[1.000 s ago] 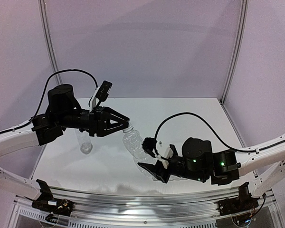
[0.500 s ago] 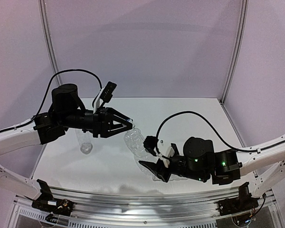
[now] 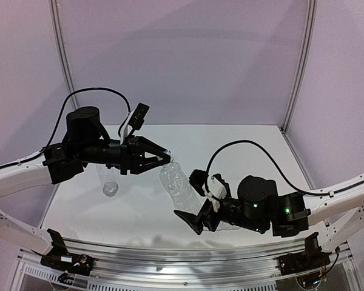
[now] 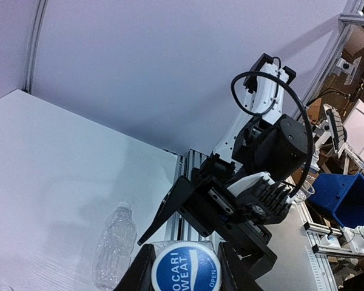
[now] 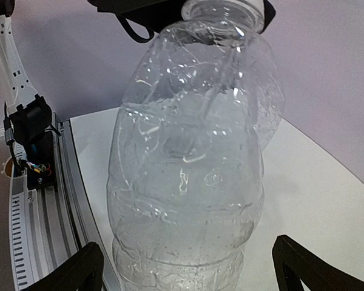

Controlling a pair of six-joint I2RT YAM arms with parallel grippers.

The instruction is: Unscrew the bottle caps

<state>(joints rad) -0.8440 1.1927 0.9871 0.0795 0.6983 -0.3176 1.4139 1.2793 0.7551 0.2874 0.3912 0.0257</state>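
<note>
1. The left gripper (image 3: 163,159) is closed on the cap (image 4: 186,268) of a clear bottle (image 3: 178,183), one finger on each side. That grip looks meant for twisting the cap off.
2. The bottle hangs tilted above the table (image 3: 242,145). Its neck points up toward the left arm and its base points down toward the right arm.
3. The right gripper (image 5: 188,267) is spread wide. Its fingers (image 5: 82,267) stand on either side of the lower body without touching it, so only the cap is being gripped. I judge that a twist now would spin the whole bottle, and the right side would have to clamp the body first.
4. A second bottle (image 3: 110,182) waits on the table behind the left arm, well apart from the work. Its neck is not visible from the left wrist, and whether it has a cap is hard to tell.
5. Only the left wrist view shows the top of the cap, which is blue with white lettering and sits between the dark fingers, with the right arm facing it.
6. Only the right wrist view shows the gap on both sides of the crinkled body.
7. Only the overhead view shows the tilt and how the two arms meet. No view shows whether the base touches the table
</note>
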